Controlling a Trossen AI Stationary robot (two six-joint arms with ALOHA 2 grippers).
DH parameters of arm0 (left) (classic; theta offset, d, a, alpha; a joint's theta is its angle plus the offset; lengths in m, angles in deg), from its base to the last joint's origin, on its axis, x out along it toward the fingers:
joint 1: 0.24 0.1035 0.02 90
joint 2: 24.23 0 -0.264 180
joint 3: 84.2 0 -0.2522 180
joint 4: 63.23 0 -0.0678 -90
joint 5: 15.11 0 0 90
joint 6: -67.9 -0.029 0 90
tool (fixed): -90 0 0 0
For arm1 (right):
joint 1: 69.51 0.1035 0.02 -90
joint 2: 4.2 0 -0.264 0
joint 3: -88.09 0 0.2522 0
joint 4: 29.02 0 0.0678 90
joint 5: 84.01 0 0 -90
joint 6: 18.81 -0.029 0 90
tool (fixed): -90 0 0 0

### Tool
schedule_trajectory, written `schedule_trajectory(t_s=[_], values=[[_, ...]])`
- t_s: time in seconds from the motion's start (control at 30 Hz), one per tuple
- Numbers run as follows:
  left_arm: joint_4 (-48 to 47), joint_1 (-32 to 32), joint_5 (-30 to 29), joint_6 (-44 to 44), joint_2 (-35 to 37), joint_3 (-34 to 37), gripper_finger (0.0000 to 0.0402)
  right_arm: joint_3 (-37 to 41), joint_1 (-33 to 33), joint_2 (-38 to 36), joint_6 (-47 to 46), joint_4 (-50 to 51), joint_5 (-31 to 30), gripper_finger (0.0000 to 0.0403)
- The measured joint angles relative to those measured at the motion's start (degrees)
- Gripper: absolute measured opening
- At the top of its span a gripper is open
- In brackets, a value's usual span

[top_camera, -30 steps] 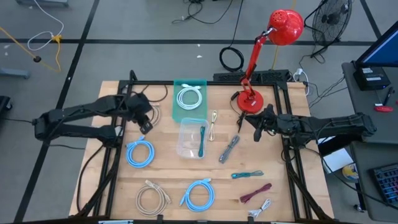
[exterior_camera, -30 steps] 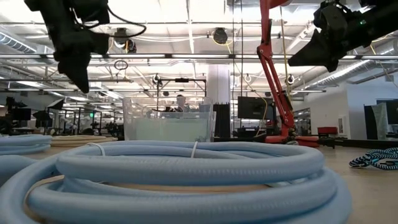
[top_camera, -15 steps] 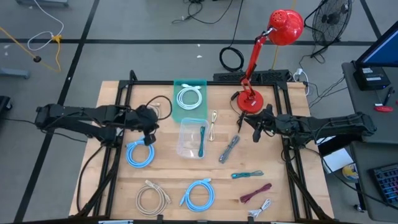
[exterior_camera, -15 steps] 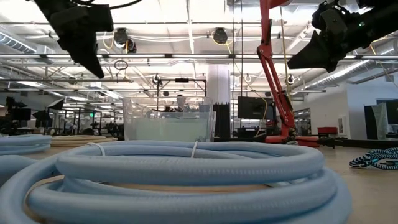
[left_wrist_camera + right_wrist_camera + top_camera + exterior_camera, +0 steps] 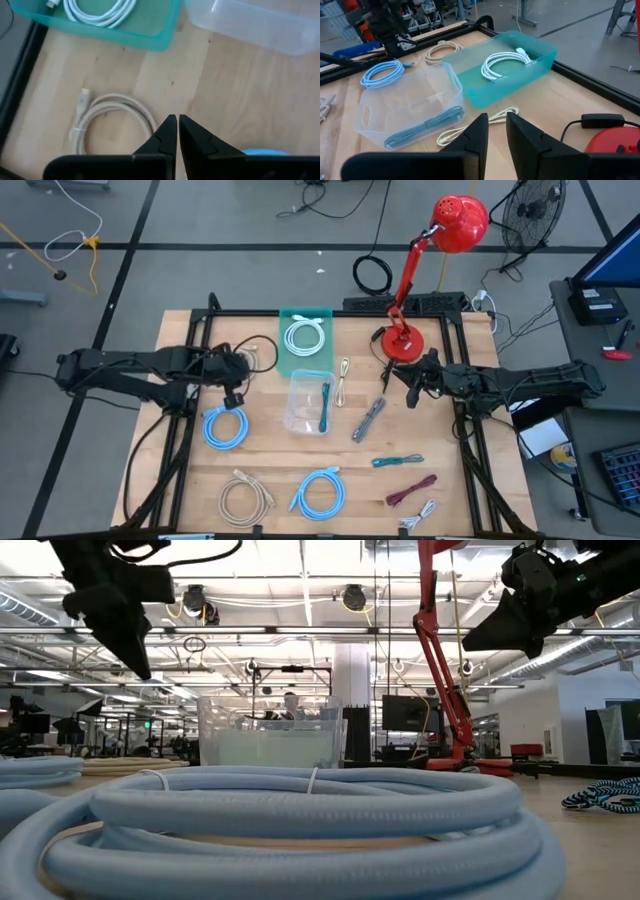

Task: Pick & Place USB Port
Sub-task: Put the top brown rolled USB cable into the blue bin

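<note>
Left gripper (image 5: 232,394) has pulled back slightly from the clear bin (image 5: 310,402), fingers pinched together and empty over the beige cable coil (image 5: 116,116); right gripper (image 5: 411,397) narrowly parted, empty, beside the red lamp (image 5: 404,343).

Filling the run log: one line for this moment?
left gripper: shut, empty, above beige coiled cable | right gripper: slightly open, empty | clear plastic bin: teal cable inside

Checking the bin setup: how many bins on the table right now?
2. The teal bin sits at the table's far edge and holds a white cable. The clear bin sits just in front of it, holding a teal braided cable. None seem hidden.
</note>
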Motion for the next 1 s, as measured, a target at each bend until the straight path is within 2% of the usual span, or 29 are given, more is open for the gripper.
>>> schedule_trajectory(t_s=[0.13,0.23,0.37,0.43,0.6,0.7,0.9,1.0], values=[[-0.1,1.2,0.1,-2.9,-4.1,0.0,0.0039,0.0,0.0,0.0,0.0,0.0,-0.1,0.0059],[-0.1,2.6,-1.1,-3.6,-9.4,0.0,0.008,0.0,0.0,0.0,0.0,0.0,-0.1,0.0059],[0.2,5.1,-7.2,-5.2,-16.9,0.0,0.0145,0.0,0.0,0.0,-0.1,0.0,-0.1,0.0059],[0.7,7.2,-8.4,-5.0,-20.2,0.0,0.017,0.0,0.0,0.0,-0.1,0.0,0.0,0.0059],[1.7,13.5,-4.2,-5.9,-24.9,0.0,0.0202,0.0,0.0,0.0,-0.1,0.0,0.0,0.0059],[1.8,17.4,-2.7,-7.2,-25.3,0.0,0.0204,0.0,0.0,0.0,-0.1,0.0,0.0,0.0059],[0.8,23.5,6.8,-11.1,-24.8,0.0,0.0204,0.0,0.0,0.0,-0.1,0.1,0.0,0.0059],[0.6,24.8,9.0,-12.0,-24.9,0.0,0.0205,0.0,0.0,0.0,-0.1,0.1,0.0,0.0059]])
